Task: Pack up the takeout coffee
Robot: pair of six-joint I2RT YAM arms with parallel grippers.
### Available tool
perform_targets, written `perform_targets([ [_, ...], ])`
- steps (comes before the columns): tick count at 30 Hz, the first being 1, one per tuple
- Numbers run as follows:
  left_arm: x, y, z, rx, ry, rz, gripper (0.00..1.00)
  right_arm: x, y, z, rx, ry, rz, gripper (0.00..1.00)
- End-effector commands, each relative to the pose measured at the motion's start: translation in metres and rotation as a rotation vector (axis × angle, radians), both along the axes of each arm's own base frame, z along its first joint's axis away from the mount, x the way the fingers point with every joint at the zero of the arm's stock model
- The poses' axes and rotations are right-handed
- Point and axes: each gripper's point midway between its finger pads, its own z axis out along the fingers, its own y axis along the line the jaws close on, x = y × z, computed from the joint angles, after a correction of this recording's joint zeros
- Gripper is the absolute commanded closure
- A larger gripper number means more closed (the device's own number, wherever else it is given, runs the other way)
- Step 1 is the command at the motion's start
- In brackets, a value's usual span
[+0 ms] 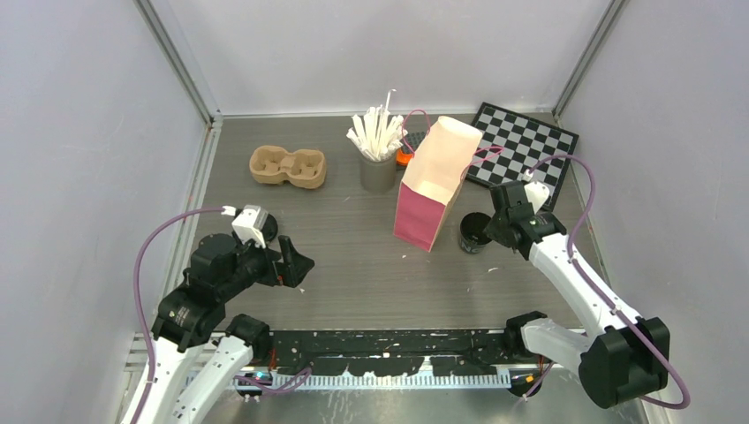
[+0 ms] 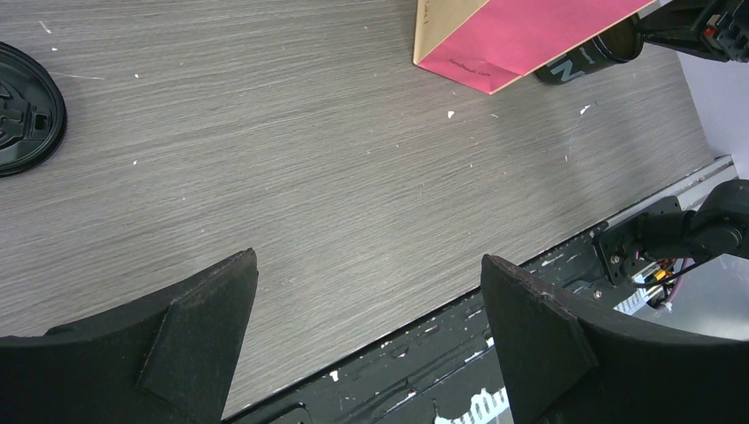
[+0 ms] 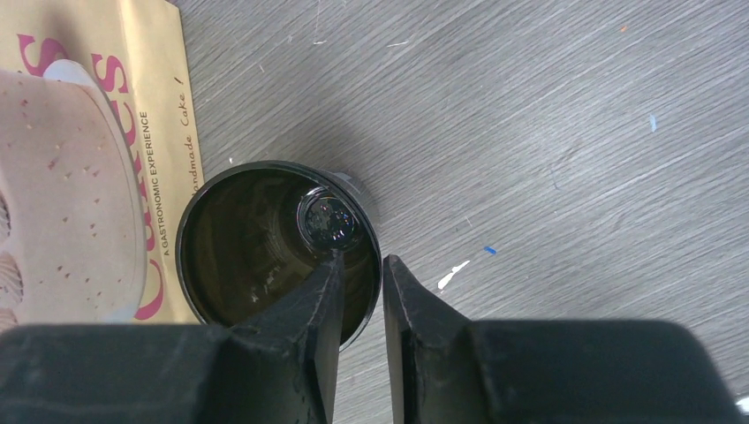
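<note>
My left claw (image 2: 368, 259) hangs open by the table's front-left corner, with a round black plastic lid (image 2: 26, 110) beside it. Near the right edge, my right claw (image 3: 362, 258) is closing on the rim of the small dark paper cup (image 3: 256, 238) — pink paper bag (image 1: 424, 212) alongside.

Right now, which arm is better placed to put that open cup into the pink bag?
Right. The right gripper is closing on the rim of the lidless cup beside the pink paper bag; the left gripper hangs open near a black lid, far from both.
</note>
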Motion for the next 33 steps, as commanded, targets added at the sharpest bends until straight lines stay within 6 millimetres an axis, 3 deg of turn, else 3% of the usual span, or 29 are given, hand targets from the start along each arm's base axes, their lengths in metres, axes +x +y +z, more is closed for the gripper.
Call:
perform_targets([
  [1, 0.006, -0.002, 0.008, -0.017, -0.040, 0.002, 0.00, 0.008, 0.000, 0.001, 0.003, -0.031, -0.004, 0.74],
  [9, 0.006, -0.001, 0.008, -0.015, -0.044, 0.007, 0.00, 0.007, -0.003, 0.002, -0.004, -0.036, -0.003, 0.86],
  [14, 0.007, -0.001, 0.007, -0.014, -0.042, 0.009, 0.00, 0.008, 0.000, 0.005, 0.004, -0.040, 0.013, 0.99],
  [33, 0.007, -0.003, 0.006, -0.014, -0.036, 0.003, 0.00, -0.008, 0.003, 0.007, 0.044, -0.014, 0.013, 1.00],
])
